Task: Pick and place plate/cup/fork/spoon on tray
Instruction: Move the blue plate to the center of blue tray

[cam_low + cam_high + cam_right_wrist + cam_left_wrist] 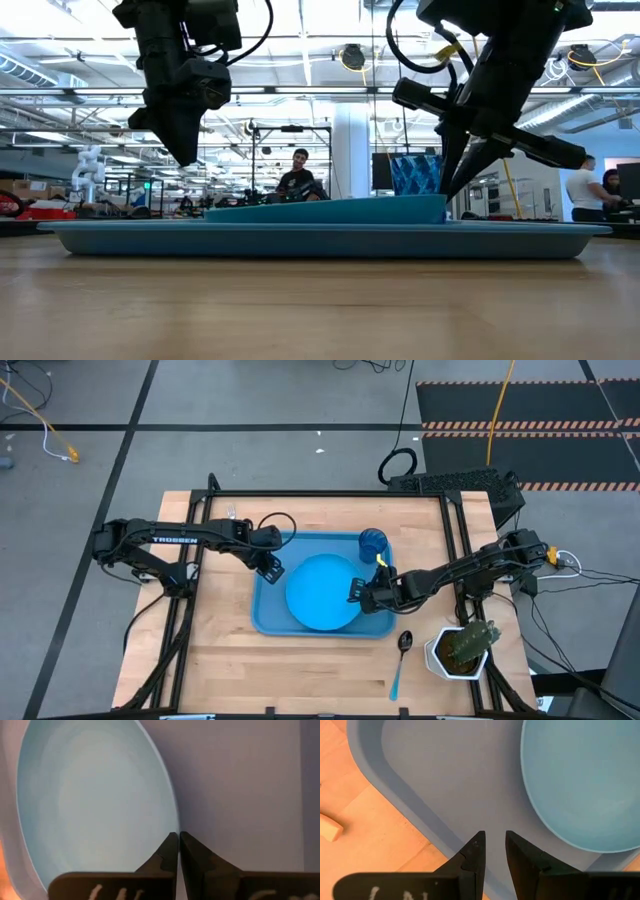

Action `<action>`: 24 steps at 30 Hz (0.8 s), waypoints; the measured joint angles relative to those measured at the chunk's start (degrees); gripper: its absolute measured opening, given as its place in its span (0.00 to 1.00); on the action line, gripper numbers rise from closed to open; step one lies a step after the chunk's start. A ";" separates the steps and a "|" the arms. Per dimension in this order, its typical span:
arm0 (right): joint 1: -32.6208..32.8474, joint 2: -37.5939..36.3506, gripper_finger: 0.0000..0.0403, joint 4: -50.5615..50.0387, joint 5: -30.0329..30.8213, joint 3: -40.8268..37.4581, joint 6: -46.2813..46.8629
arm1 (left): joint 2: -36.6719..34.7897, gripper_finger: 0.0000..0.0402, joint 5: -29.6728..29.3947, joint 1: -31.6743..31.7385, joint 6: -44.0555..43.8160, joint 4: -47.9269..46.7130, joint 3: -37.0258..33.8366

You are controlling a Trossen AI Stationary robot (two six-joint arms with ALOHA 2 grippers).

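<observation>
The round blue plate (322, 592) lies in the blue tray (268, 615) at the table's middle. The dark blue cup (372, 544) stands in the tray's far right corner. On the wood near the tray's front right corner lies the spoon (402, 660). A pale orange end (330, 829) on the wood outside the tray may be the fork's handle. My right gripper (356, 592) is shut at the plate's right rim. Above the tray's left part, left of the plate, my left gripper (495, 837) hangs open with nothing between its fingers. My right gripper has its shut fingertips (172, 845) at the plate's right rim (170, 815), slanting down from the table's right side. In the low view the plate's right edge (438, 205) stands higher than its left. Whether the tips touch the rim or reach under it, I cannot tell.
A white pot with a cactus (462, 650) stands at the table's front right, close to the spoon. Black frame rails (455, 530) run along the table's sides. In the low view, people (300, 175) are in the room beyond the table.
</observation>
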 joint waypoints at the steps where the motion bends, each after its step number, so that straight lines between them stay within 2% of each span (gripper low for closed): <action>1: 0.00 0.00 0.00 -0.01 0.00 0.00 0.00 | 0.00 0.19 0.04 -0.02 -0.19 0.00 0.00; 17: 0.00 0.00 0.00 -0.13 0.07 0.00 -0.89 | 0.00 0.19 0.04 0.00 -0.49 0.00 0.00; 24: -0.02 0.00 0.05 1.36 0.09 0.00 -2.96 | 0.00 0.19 0.04 -0.02 0.47 0.00 0.00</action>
